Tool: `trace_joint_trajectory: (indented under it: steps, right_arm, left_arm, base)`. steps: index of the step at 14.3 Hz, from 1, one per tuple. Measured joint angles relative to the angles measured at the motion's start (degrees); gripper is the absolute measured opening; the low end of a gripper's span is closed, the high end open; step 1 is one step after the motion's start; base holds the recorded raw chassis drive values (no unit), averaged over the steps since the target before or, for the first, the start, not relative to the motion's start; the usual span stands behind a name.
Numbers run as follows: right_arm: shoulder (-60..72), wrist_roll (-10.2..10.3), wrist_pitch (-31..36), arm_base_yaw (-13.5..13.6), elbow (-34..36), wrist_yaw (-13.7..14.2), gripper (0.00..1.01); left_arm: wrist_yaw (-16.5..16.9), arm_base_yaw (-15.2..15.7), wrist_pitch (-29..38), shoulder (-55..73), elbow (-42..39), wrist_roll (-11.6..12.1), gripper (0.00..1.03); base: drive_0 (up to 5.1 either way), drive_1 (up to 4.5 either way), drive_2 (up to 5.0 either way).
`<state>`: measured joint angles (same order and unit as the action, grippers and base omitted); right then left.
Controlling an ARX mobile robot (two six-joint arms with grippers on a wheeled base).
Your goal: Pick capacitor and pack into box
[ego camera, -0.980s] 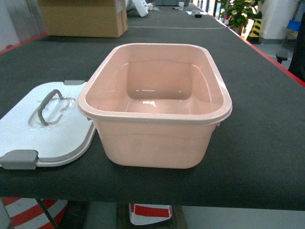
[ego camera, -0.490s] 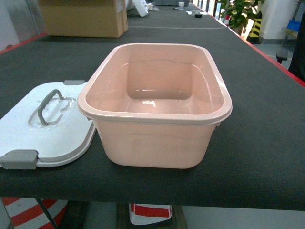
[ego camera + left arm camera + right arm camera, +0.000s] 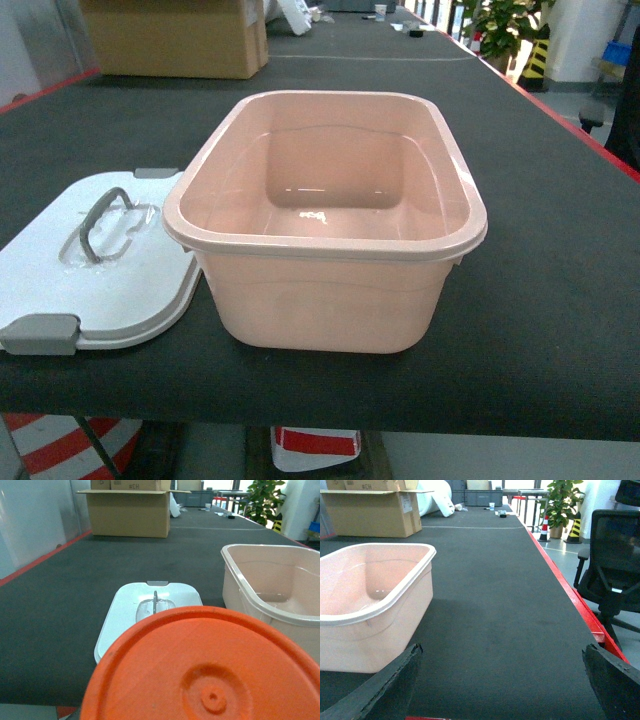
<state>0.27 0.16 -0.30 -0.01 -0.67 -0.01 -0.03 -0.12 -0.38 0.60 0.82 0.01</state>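
— Reading any labels?
— Only "#CH" on the cardboard carton (image 3: 129, 512) far up my table (image 3: 560, 300).
— And the box?
— The pink box (image 3: 325, 225) stands open near the front edge, its white lid (image 3: 95, 265) flat beside it on the left.
— Your grippers?
— My right gripper (image 3: 502, 690) is spread wide, holding nothing. An orange disc (image 3: 205, 667) blocks my left wrist view, and my left gripper is holding it.

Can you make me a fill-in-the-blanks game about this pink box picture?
1. The inside of the box is ____.
2. The lid lies on the box's ____ side in the head view.
3. The lid's handle is coloured ____.
4. The carton at the table's far end is made of ____.

Missing words: empty; left; grey; cardboard.
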Motion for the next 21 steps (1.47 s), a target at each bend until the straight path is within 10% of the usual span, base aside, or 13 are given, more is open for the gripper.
trace_joint_trajectory:
  steps: [4,6,8,12,18,21]
  right_arm:
    - [0.0,0.0,0.0,0.0,0.0,0.0,0.98]
    - [0.0,0.0,0.0,0.0,0.0,0.0,0.98]
    - [0.0,0.0,0.0,0.0,0.0,0.0,0.98]
    - [0.0,0.0,0.0,0.0,0.0,0.0,0.98]
    - [0.0,0.0,0.0,0.0,0.0,0.0,0.98]
    - [0.0,0.0,0.0,0.0,0.0,0.0,0.98]
  left_arm:
    - [-0.5,-0.1,-0.1,0.0,0.0,0.0,0.42]
    - [-15.4,-8.3,6.7,8.4,0.1,0.0,0.42]
    - [-19.8,-12.6,21.2,22.1,0.7,0.0,0.42]
    - [-19.4,-20.0,53.8,63.0,18.0,1.0,0.42]
    - [-19.0,-30.8,51.8,105.5,53.7,-0.3,0.42]
    - [-19.3,-30.8,52.6,109.8,56.8,0.2,0.81]
  base:
    - [0.0,0.0,0.0]
    - [0.0,0.0,0.0]
    - [0.0,0.0,0.0]
    - [0.0,0.0,0.0]
    - [0.0,0.0,0.0]
    - [0.0,0.0,0.0]
